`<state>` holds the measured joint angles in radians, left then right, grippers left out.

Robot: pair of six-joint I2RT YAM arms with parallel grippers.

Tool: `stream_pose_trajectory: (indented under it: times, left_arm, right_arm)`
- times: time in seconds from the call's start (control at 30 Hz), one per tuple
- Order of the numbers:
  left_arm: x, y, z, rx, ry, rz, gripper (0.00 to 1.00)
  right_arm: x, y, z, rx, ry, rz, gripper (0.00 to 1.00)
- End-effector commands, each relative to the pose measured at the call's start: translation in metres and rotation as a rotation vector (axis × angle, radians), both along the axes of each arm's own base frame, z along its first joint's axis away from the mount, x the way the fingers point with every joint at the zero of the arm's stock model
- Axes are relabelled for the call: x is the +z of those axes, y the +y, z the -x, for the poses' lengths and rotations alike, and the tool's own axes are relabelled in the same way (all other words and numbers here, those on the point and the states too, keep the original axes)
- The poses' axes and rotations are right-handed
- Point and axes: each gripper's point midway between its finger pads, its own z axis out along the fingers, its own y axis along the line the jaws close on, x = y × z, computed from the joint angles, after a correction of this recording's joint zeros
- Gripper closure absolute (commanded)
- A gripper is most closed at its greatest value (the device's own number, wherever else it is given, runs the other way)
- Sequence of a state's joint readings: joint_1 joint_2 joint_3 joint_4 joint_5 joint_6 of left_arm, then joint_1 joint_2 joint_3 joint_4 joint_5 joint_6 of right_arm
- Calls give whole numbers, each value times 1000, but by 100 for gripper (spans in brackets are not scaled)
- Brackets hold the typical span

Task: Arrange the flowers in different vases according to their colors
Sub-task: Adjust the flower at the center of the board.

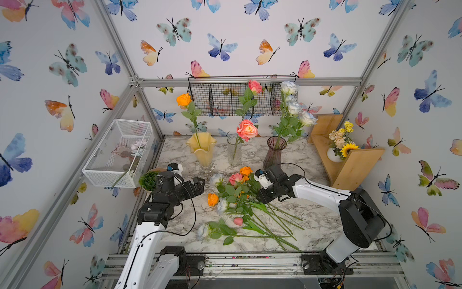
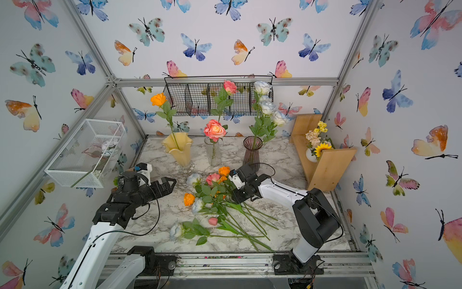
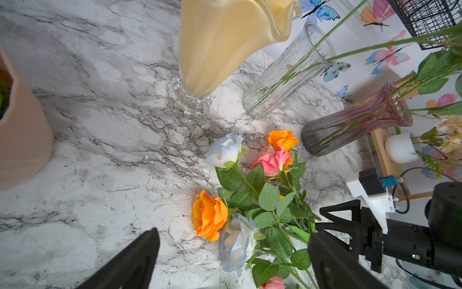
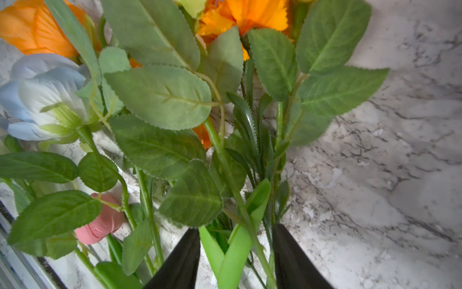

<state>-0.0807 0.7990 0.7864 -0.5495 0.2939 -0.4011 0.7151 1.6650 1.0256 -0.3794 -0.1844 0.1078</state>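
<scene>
A: At the near edge of the marble table, what's loose?
B: One white rose and a pink tulip, lying flat. Just behind them is the pile: orange, pink and white blooms mixed, stems crossing. None of it is sorted.
A: Grippers?
B: The right gripper is down on the pile's stems, jaws half apart with a bunch between them. Can't tell if it's pinching. The left gripper is spread wide beside the pile, holding nothing.
A: Far row?
B: The yellow vase has one orange rose. The clear vase has two pink roses. The purple vase has a bunch of white roses. Colours match.
A: Progress?
B: Roughly half, I'd judge. Several stems to go.
</scene>
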Motion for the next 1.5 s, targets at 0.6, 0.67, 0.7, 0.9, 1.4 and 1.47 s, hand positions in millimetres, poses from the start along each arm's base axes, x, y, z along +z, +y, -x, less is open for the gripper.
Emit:
stream_pose_trajectory:
  times: [0.6, 0.67, 0.7, 0.9, 1.4, 1.47]
  left_arm:
    - [-3, -5, 0, -28, 4, 16, 1]
    - [-3, -6, 0, -29, 3, 17, 1]
    - [-3, -6, 0, -29, 4, 16, 1]
    - [-4, -5, -1, -26, 5, 15, 1]
    - [-3, -5, 0, -22, 3, 16, 1]
    - [-3, -4, 0, -22, 1, 15, 1]
  right_arm:
    - [-27, -11, -20, 15, -101, 151, 78]
    - [-22, -9, -22, 21, -114, 145, 86]
    - [-18, -8, -23, 21, -121, 139, 89]
    - [9, -5, -21, 47, -164, 91, 98]
    - [78, 1, -11, 104, -290, -50, 98]
    - [88, 5, -11, 125, -353, -109, 98]
